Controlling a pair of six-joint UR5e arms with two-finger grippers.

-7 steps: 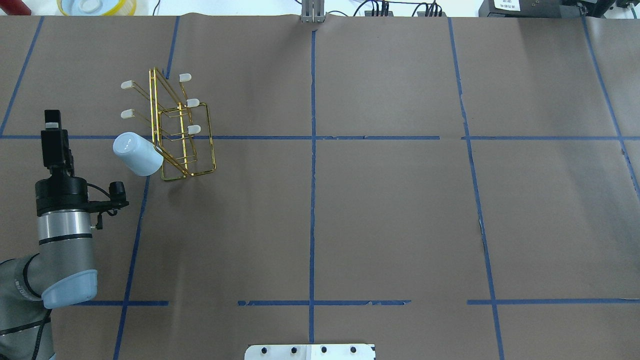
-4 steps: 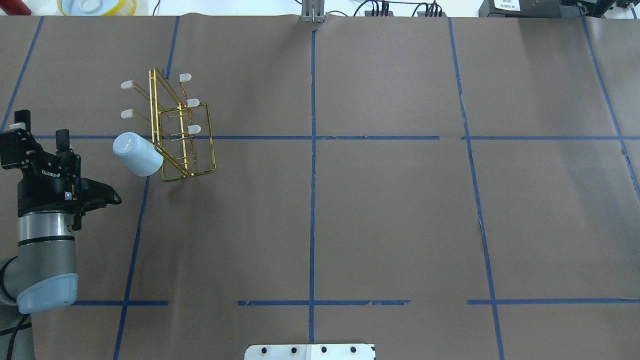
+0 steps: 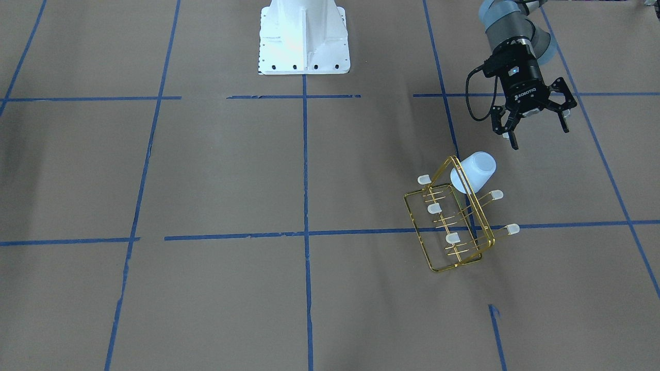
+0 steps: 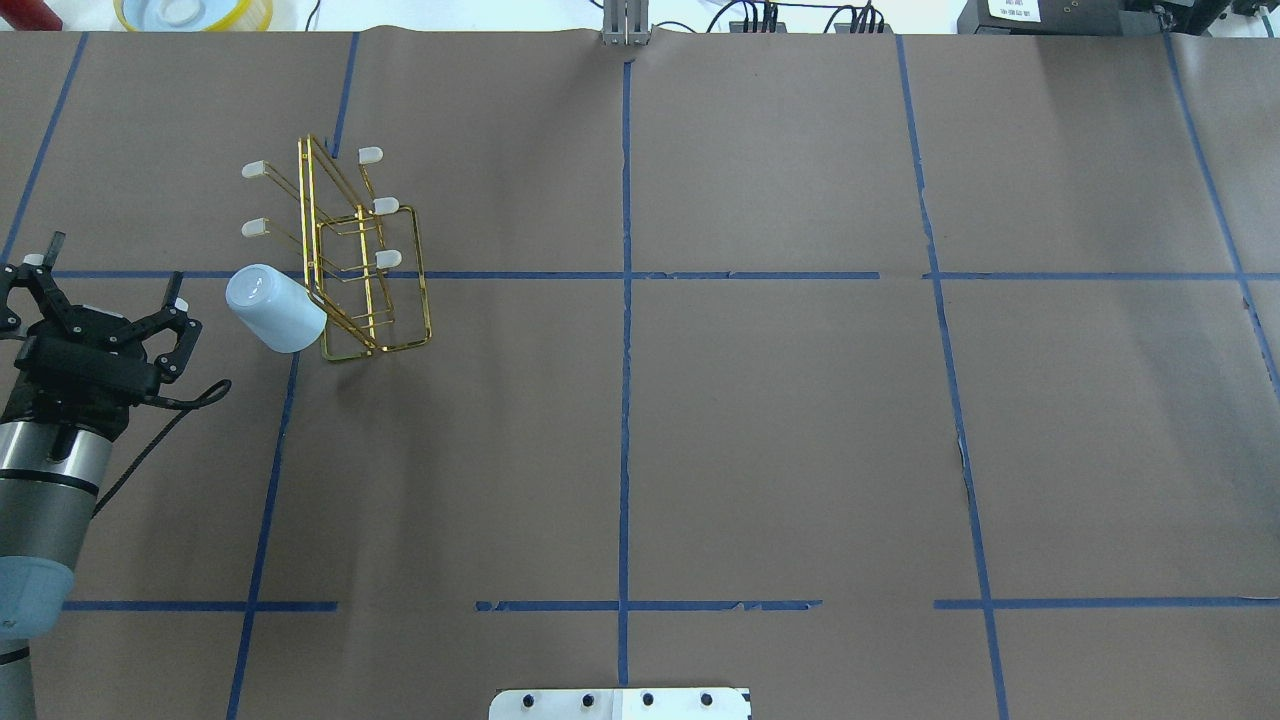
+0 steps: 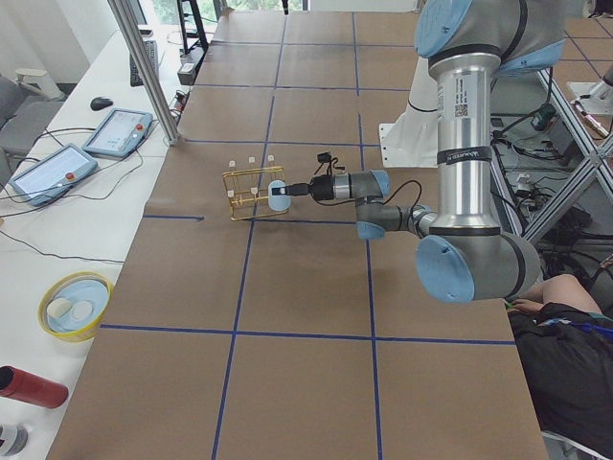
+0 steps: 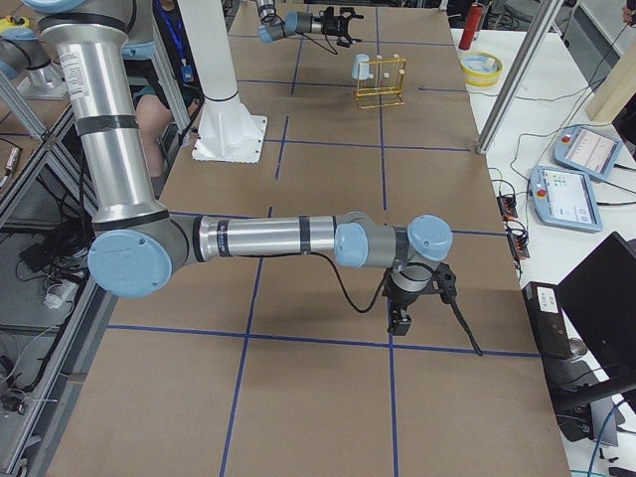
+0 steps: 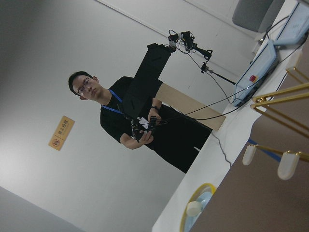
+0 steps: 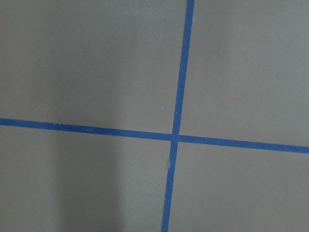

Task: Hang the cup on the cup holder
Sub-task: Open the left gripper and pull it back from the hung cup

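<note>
The pale blue-white cup (image 4: 275,308) hangs tilted on the near-left end of the gold wire cup holder (image 4: 372,270), mouth toward the frame; the prong under it is hidden. Both also show in the front view, the cup (image 3: 473,172) and the cup holder (image 3: 454,232). My left gripper (image 4: 105,283) is open and empty, to the left of the cup and apart from it; it also shows in the front view (image 3: 539,131). My right gripper (image 6: 402,318) shows only in the right side view, low over the table, and is open.
The white robot base plate (image 4: 620,703) sits at the near edge. A yellow bowl (image 4: 193,12) stands beyond the far left edge. Blue tape lines (image 8: 176,137) cross the brown table cover. A person (image 7: 145,130) stands beyond the table.
My left arm has stayed to the left of the cup, and its wrist has turned. The cup and the cup holder have not moved.
</note>
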